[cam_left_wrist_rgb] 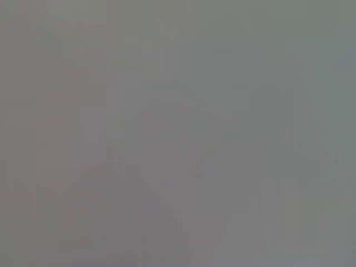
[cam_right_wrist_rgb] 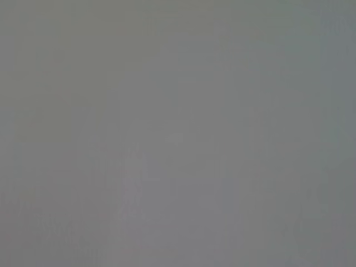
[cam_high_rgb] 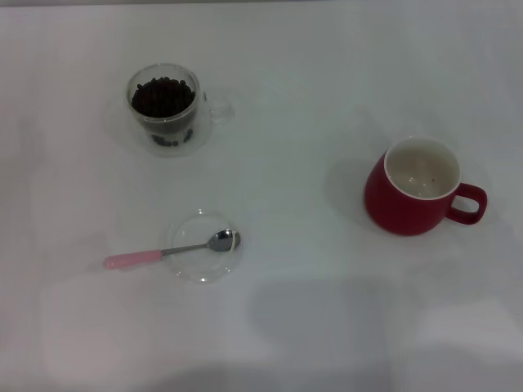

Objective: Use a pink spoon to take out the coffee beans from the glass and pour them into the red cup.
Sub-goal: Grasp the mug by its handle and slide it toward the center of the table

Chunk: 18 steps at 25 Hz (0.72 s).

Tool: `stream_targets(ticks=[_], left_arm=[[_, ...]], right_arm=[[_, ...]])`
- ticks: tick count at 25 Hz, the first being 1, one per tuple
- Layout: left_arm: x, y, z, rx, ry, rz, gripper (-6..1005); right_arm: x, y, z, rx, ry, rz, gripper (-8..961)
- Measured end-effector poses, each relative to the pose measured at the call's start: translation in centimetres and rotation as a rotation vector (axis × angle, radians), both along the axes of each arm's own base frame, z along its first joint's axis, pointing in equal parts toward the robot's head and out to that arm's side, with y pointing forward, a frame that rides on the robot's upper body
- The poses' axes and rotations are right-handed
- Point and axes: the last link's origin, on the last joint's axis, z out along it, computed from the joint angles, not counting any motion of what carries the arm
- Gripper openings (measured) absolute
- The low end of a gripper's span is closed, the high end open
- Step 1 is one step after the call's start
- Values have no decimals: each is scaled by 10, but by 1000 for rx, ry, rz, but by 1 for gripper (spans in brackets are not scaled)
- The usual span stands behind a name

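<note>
Pink spoon (cam_high_rgb: pixel 167 251) lies flat, bowl resting inside the clear glass dish (cam_high_rgb: pixel 204 246), pink handle sticking out past the dish rim toward 9 o'clock onto the white table (cam_high_rgb: pixel 310 327). Judgement: light, rigid, thin; the metal bowl and neck look slick, and the handle sits low against the table, so a top-down pinch has little clearance. Best hold looks like the pink handle near its free end, well clear of the dish rim; the neck over the rim is raised slightly but close to glass. Dish is light and could skate or tip if the spoon levers on it. Glass (cam_high_rgb: pixel 167 109) stands upright at 11 o'clock from the spoon, well apart, roughly full of coffee beans (cam_high_rgb: pixel 163 97), side handle toward 3 o'clock; fragile, probably slides easily if the spoon pushes its wall. Beans are loose and tiny and will roll off a tilted bowl, so keep it level in transit. Red cup (cam_high_rgb: pixel 417 189) upright at 3 o'clock from the spoon, well apart, handle toward 3 o'clock, inside nearly empty; wide mouth, easy target. Neither gripper shows in any view; both wrist views give only blank grey, so cannot tell whether either one's fingers are spread or closed. Nothing is held yet.
</note>
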Motion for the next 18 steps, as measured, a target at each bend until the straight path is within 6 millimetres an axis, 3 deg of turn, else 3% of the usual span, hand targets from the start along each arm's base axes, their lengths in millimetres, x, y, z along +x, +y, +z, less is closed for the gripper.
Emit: stream_targets(ticks=[18], left_arm=[[11,8,-2,-18,14,-55,700]], right_arm=[[2,-6,-4,-41,21,4,743]])
